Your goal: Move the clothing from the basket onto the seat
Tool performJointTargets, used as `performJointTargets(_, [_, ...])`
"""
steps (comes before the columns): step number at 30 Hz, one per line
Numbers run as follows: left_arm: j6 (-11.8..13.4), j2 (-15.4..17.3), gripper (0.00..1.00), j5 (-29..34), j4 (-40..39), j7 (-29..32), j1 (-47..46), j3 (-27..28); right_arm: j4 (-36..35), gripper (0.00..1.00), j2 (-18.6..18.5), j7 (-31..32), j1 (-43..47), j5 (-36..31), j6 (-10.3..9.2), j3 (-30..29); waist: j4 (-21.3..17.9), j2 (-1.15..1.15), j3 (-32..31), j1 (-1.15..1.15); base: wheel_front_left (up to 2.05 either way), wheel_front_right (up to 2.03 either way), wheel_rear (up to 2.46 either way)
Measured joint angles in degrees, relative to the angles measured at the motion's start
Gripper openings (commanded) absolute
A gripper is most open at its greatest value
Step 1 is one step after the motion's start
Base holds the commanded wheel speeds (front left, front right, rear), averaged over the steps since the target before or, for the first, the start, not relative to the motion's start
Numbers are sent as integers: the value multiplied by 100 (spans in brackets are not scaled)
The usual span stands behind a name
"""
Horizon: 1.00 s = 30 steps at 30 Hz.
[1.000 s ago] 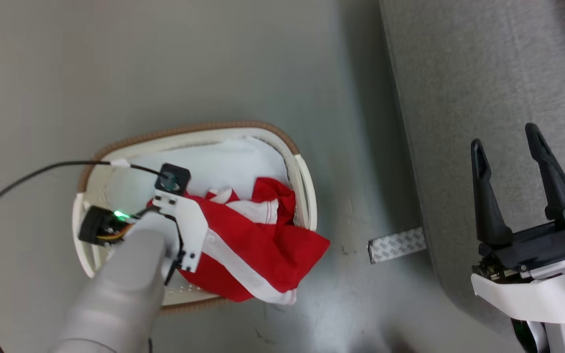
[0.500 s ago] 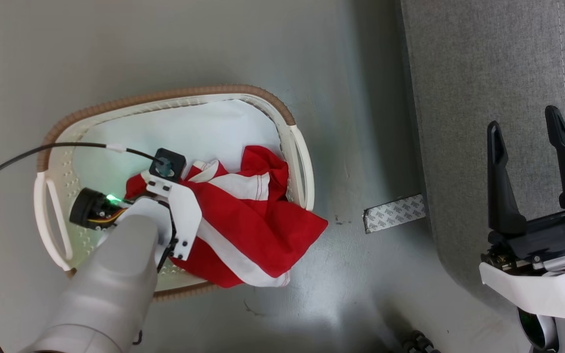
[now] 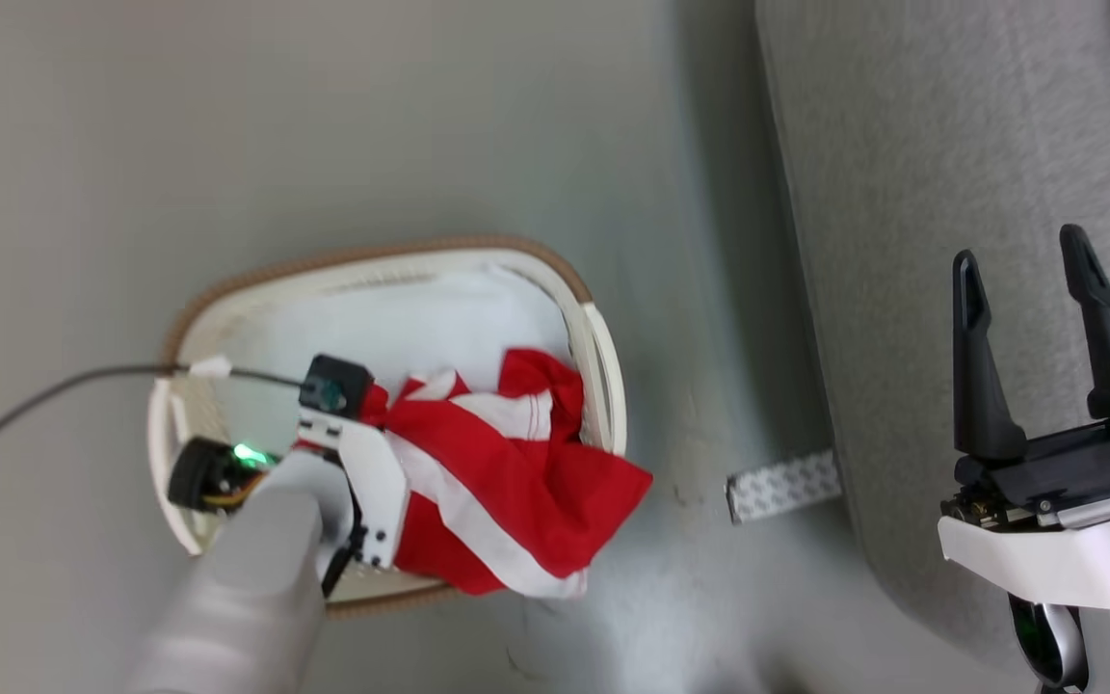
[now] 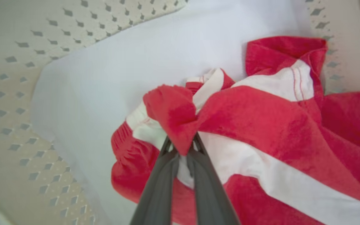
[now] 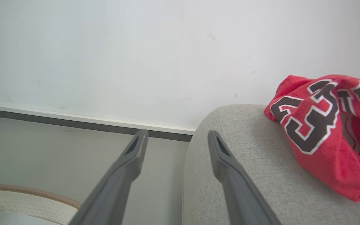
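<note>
The clothing [image 3: 516, 472], red with white stripes, lies bunched in the cream basket [image 3: 391, 258], one corner hanging over the right rim. In the left wrist view my left gripper [image 4: 181, 146] is shut on a red fold of the clothing [image 4: 261, 118], above a flat white sheet [image 4: 120, 68]. My left wrist [image 3: 367, 472] covers those fingers in the head view. My right gripper [image 3: 1022, 289] stands open with nothing in it, over the left edge of the grey seat [image 3: 950, 145]. A second piece of red clothing [image 5: 323, 125] with black lettering lies on the seat [image 5: 245, 162].
A strip of patterned tape [image 3: 781, 485] lies on the floor between basket and seat. A black cable [image 3: 35, 405] runs left from my left wrist over the basket rim. In the right wrist view a white wall with a dark baseboard [image 5: 73, 123] stands behind the floor.
My left gripper has shut on a fold of the red clothing, which has bunched toward it. The head camera swung and came back. My right gripper stays open.
</note>
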Motion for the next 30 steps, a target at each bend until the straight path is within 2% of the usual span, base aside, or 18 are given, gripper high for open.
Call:
performJointTargets(9, [-188, -176, 0, -474, -147, -784, 575, 207, 380, 100, -9, -1, 361, 26, 0, -67, 225, 0, -1058, -1, 0, 0, 0])
performJointTargets(10, [-213, -203, 0, -532, -201, -928, 742, 209, 482, 100, -13, -1, 495, 35, -1, -73, 287, 0, -1363, -1, 0, 0, 0])
performJointTargets(11, [-213, -203, 0, -532, -201, -928, 742, 209, 482, 100, -13, -1, 495, 35, -1, -73, 287, 0, -1363, -1, 0, 0, 0])
performJointTargets(12, [-241, -224, 0, -581, -278, -1046, 879, 204, 582, 100, -23, -1, 647, 35, 0, -64, 352, 0, -1672, -2, 0, 0, 0])
performJointTargets(18, [-287, -248, 0, -826, -601, -1225, 1076, 205, 787, 100, -102, -1, 905, 35, -1, 20, 518, 0, -2403, -2, 0, 0, 0])
performJointTargets(24, [-259, -259, 0, -1080, -1144, -1322, 1308, 260, 988, 100, -157, -1, 1183, 51, -1, 33, 701, 0, -3178, -3, 0, 0, 0])
performJointTargets(30, [-104, -244, 0, -1212, -1855, -1306, 1493, 327, 1138, 100, -192, -1, 1394, 53, -1, 115, 822, 0, -3834, -3, 0, 0, 0])
